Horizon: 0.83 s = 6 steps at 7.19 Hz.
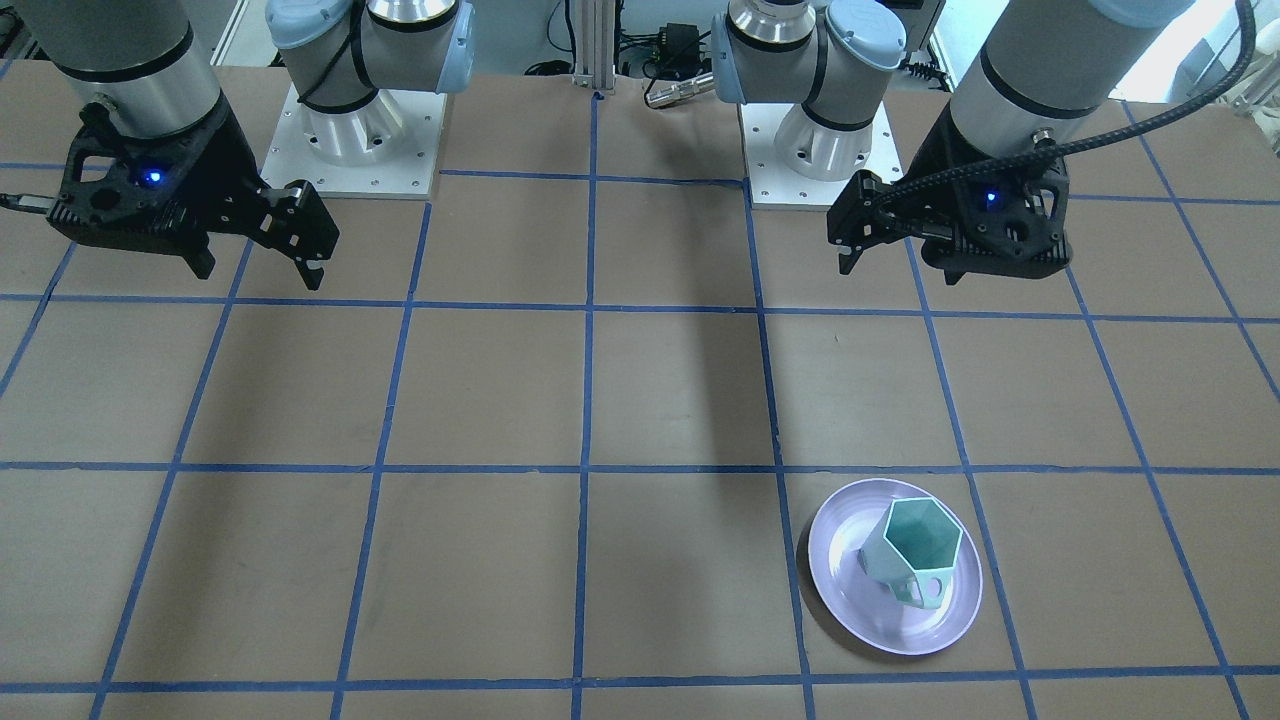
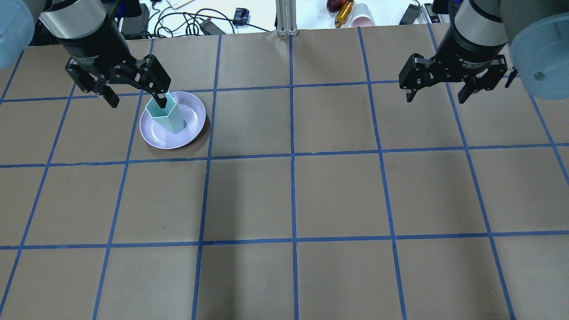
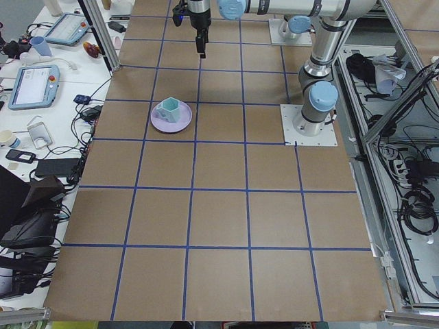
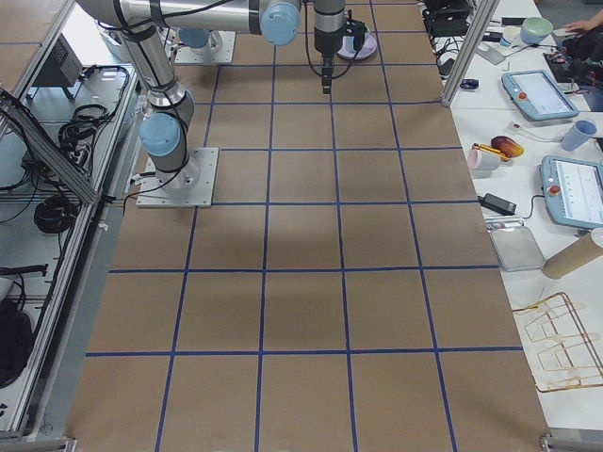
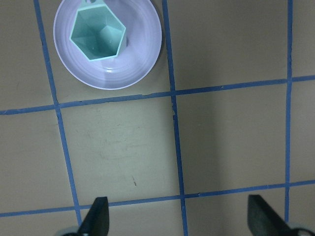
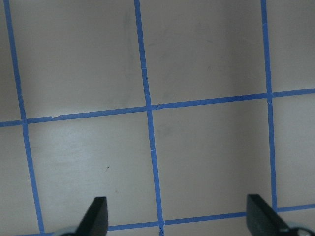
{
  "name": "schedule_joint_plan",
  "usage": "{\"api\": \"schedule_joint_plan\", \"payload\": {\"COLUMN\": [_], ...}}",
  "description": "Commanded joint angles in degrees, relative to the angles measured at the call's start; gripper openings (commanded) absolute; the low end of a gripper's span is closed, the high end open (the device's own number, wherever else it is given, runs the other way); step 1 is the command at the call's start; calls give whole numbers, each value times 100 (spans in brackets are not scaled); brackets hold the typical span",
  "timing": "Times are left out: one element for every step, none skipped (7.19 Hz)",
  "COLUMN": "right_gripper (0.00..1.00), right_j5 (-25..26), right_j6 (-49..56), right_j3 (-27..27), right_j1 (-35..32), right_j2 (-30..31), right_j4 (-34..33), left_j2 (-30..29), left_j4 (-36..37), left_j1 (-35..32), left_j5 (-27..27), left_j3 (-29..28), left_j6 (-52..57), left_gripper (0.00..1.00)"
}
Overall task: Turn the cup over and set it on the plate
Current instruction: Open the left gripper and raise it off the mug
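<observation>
The cup (image 1: 912, 552) stands upright on the plate (image 1: 880, 612), its hexagonal mouth open to the ceiling and its handle turned toward the lower edge of the front-facing view; the pair sits at the lower right of that view and at the upper left of the overhead one. By the look of it the flip and the placing are done, and what remains, if anything, is for the arms to draw clear. The left tool (image 2: 137, 100) hangs above the counter (image 1: 680, 400) with its fingers spread wide and nothing between them. One finger overlaps the cup in the overhead view, but the left wrist camera shows the cup and plate far off in its upper left corner, apart from the fingertips. The right tool (image 2: 435, 96) is likewise spread open and empty at the upper right of the overhead view, well apart from the plate. A blue tape grid (image 1: 590, 470) crosses the brown surface. Cables (image 2: 178, 20) and a paper cup (image 2: 362, 20) lie beyond the counter's far edge, and nothing seen near the plate looks likely to hinder a retreat.
</observation>
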State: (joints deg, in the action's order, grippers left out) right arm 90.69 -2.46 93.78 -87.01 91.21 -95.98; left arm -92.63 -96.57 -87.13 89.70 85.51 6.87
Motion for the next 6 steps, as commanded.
{"api": "schedule_joint_plan", "payload": {"right_gripper": [100, 100, 100, 100, 100, 100], "right_j5": [1, 1, 1, 1, -8, 1], "right_j6": [0, 0, 0, 0, 0, 0], "right_j3": [0, 0, 0, 0, 0, 0], "right_j1": [0, 0, 0, 0, 0, 0], "right_j2": [-6, -7, 2, -6, -7, 2], "right_j4": [0, 0, 0, 0, 0, 0], "left_j2": [271, 298, 299, 281, 246, 228], "left_j4": [164, 208, 226, 331, 602, 822], "left_j1": [-6, -6, 3, 21, 56, 73], "left_j5": [12, 13, 4, 4, 4, -14], "left_j3": [317, 317, 317, 309, 300, 300], "left_j6": [-143, -142, -142, -107, -98, -107], "left_gripper": [100, 100, 100, 100, 100, 100]}}
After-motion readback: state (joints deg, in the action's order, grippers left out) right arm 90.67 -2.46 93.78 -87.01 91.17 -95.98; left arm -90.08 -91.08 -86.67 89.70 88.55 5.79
